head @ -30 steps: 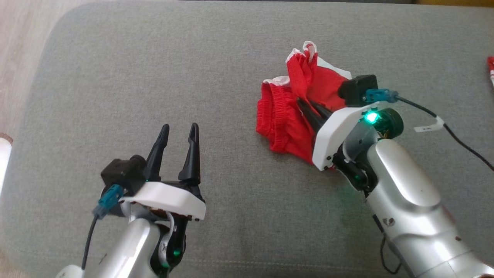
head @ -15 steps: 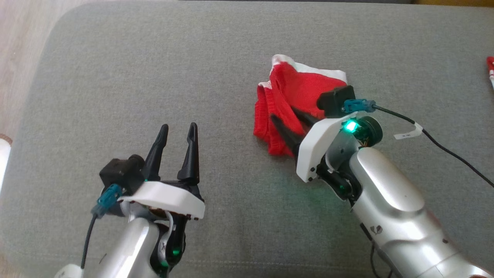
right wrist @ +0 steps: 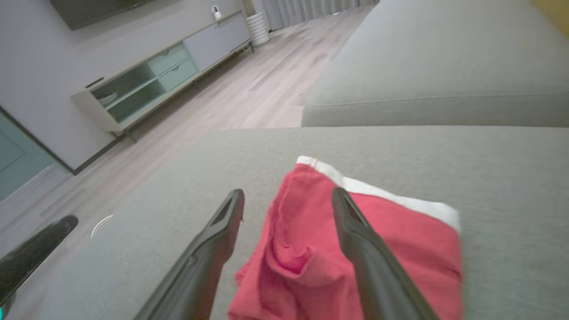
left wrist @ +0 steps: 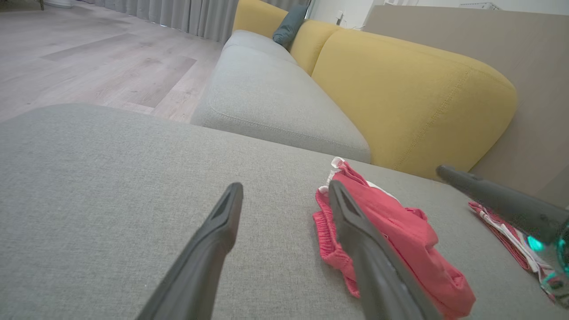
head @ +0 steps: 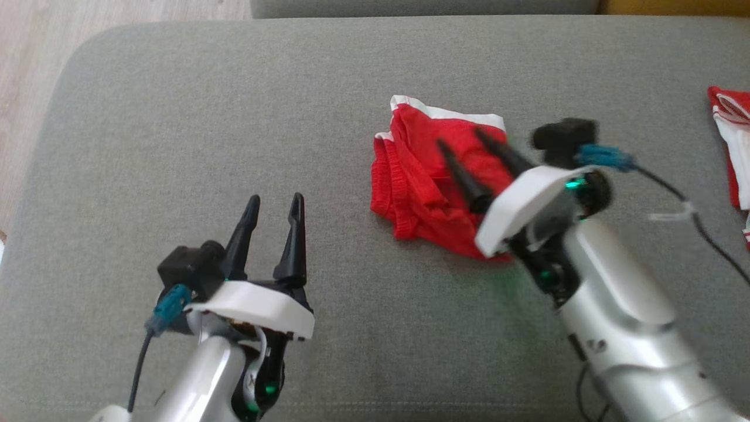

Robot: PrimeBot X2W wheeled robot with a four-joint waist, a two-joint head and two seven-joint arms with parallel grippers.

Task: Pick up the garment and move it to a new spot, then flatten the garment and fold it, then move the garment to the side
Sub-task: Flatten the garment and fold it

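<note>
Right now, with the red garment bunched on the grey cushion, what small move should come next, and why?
Probably lower the right gripper onto the white-trimmed edge and pinch it. The garment lies bunched on the cushion, held by nothing; the open fingers hover over it, so spreading it flat seems next.

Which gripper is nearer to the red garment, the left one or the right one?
Right. The right gripper is directly over the red garment, jaws open. The left gripper is to the garment's left, above the grey cushion, clear of it.
</note>
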